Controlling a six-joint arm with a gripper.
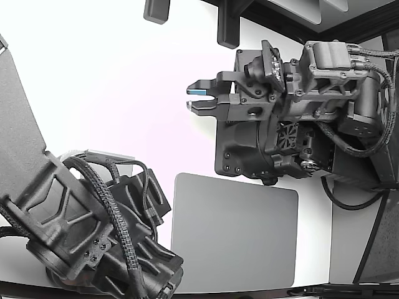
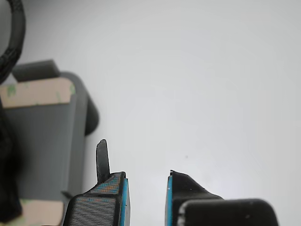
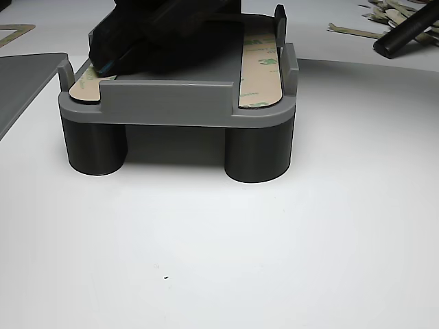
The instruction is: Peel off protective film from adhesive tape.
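Tape strips point(image 3: 259, 68) sit on the grey fixture point(image 3: 180, 103) — film not yet lifted.

Largest first: white table point(image 1: 112, 81), then a grey mat point(image 1: 234, 233) at roughly 6 o'clock in the exterior view, then the fixture on round legs. One strip lies along each side of the fixture. Gripper point(image 2: 146, 197) hovers above bare table — jaws parted, blue pads point(image 2: 123, 207) showing, nothing between them.

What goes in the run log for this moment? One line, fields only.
gripper: open, empty | fingers: over bare white table | fixture: two tape strips in place
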